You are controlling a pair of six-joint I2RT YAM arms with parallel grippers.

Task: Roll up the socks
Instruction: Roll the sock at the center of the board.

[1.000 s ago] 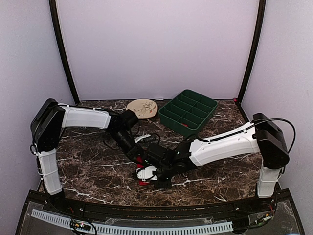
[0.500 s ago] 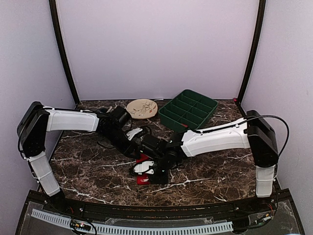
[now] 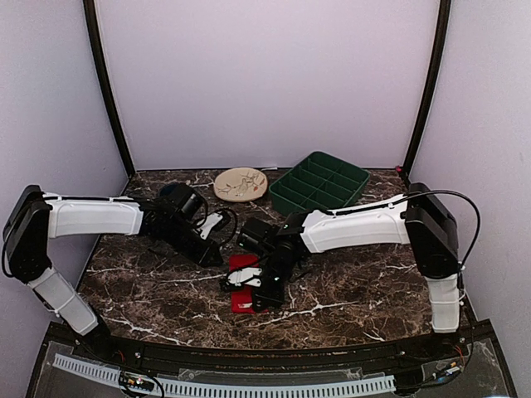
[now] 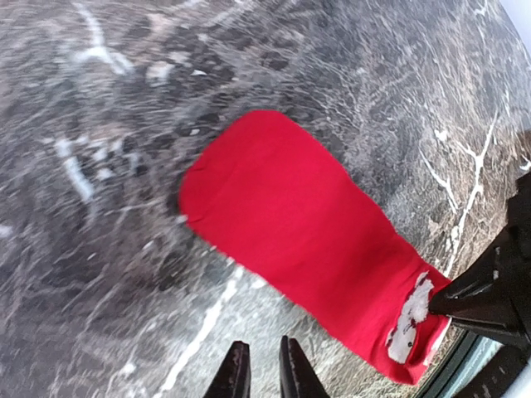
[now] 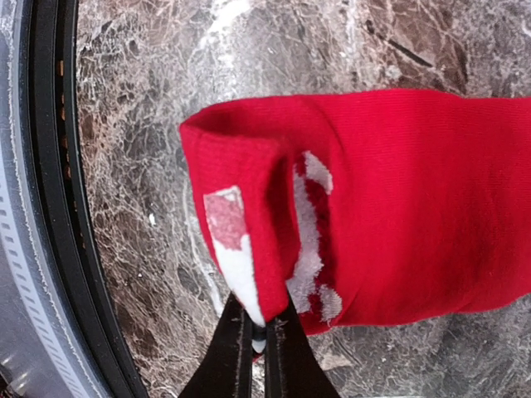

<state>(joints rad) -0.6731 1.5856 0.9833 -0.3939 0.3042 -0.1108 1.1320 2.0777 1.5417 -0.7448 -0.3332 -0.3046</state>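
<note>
Near front-centre of the marble table (image 3: pixel 149 290) lies the red sock (image 4: pixel 290 224), flat and stretched out, long axis running away from the near edge. Can't tell if a 2nd sock is stacked under it; only one red oblong shows

Changes vs 1 s ago:
- left gripper (image 4: pixel 259 373) was right at the sock beside the other gripper; now it's pulled back to the left and sits off the fabric, over bare table. Fingertips nearly together, nothing between them
- right gripper (image 5: pixel 257 332) has barely moved and stays clamped on the white-patterned end. Wrist view shows that end turned over onto the red body, jaws pinching the fold edge
- sock reads longer and flatter in the top view than before

Meaning for the task: looks like a handover from two-arm spreading to one-arm rolling. First fold is started, roll itself not yet built, so early stage imo. Far end is free w/ nothing pinning it, so the body may slide rather than wind up when the right arm turns the fold further

Green compartment tray (image 3: pixel 319 191) and round beige disc (image 3: pixel 241 183) sit at the back, well apart from the sock
</note>
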